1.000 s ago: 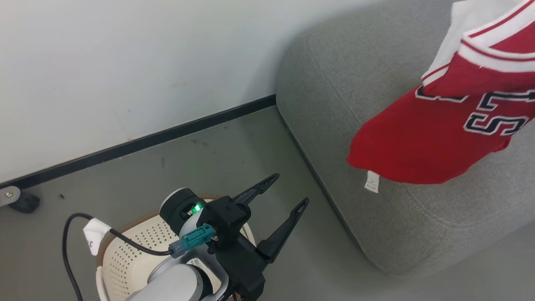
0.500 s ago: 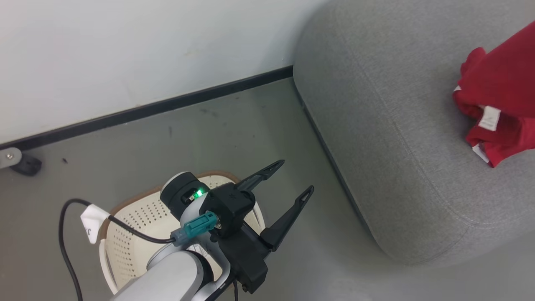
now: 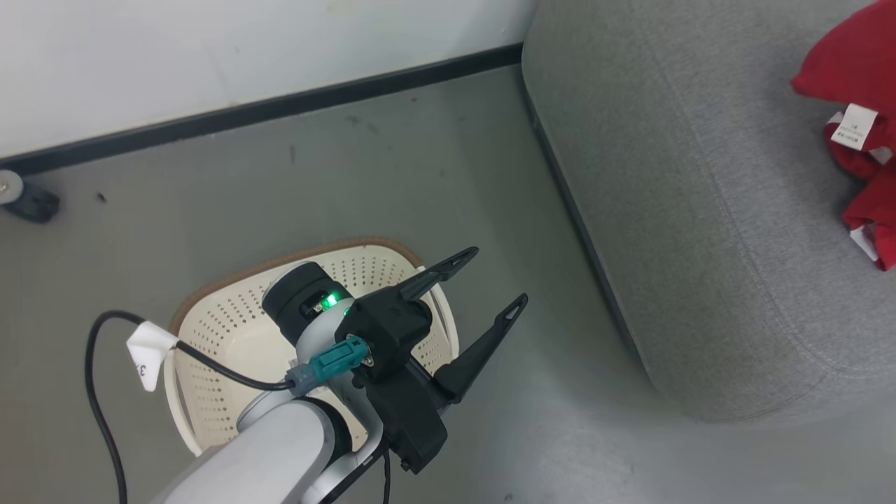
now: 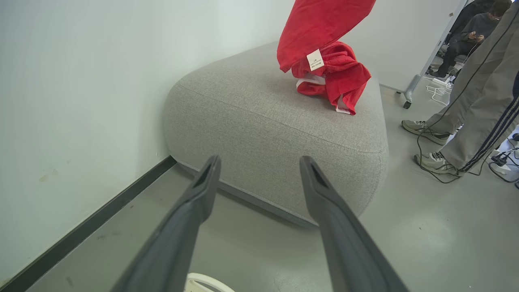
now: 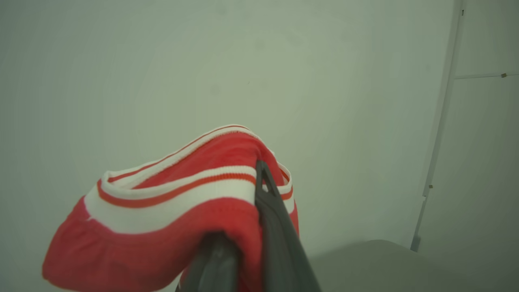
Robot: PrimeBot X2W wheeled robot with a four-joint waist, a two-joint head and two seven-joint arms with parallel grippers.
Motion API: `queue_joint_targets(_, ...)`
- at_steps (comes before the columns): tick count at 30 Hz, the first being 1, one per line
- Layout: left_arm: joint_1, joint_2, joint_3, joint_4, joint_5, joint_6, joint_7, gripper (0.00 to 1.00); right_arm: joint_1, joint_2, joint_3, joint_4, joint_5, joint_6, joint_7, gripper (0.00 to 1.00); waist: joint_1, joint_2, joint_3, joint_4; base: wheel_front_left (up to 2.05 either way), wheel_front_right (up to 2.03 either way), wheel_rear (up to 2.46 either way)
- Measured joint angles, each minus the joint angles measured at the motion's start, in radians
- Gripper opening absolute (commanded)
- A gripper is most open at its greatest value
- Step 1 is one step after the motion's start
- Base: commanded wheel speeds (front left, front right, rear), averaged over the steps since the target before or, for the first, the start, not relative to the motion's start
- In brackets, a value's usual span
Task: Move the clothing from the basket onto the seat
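Up comes the clothing (image 3: 850, 70): a second ago its lettered front hung spread over the seat (image 3: 700, 210); now its lower folds sit bunched on the seat top, white tag (image 3: 854, 127) showing, while the upper end hangs from above. The right gripper (image 5: 247, 211) is clamped on the striped trim (image 5: 174, 198), cloth draped over one finger. The left gripper (image 3: 497, 276) hovers above the basket (image 3: 210, 364), its fingers (image 3: 483, 350) spread wide with nothing between them, pointing toward the seat. The basket stands on the floor (image 3: 420, 175) near the seat's edge. A person's legs (image 4: 474, 101) stand beyond the seat.
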Motion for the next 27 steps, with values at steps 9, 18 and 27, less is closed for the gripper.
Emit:
queue_joint_targets(9, -0.013, 0.012, -0.003, -0.006, 0.008, 0.0, 0.016, 1.0, -0.039, 0.013, 0.0, 0.108, -0.031, -0.028, 0.0, 0.0, 0.0, 0.0, 0.072, 0.02, 0.0, 0.0, 0.0)
queue_joint_targets(18, -0.031, 0.012, -0.001, -0.016, 0.021, 0.0, 0.016, 1.0, -0.037, 0.042, 0.062, 0.183, -0.082, -0.028, 0.0, 0.0, 0.0, 0.0, 0.123, 0.032, 0.0, 0.0, 0.0)
queue_joint_targets(27, -0.049, 0.005, 0.004, -0.013, 0.021, 0.0, 0.016, 1.0, 0.0, 0.061, 0.134, 0.295, -0.145, -0.036, 0.011, 0.0, -0.0001, 0.0, 0.17, 0.049, 0.0, 0.0, 0.0)
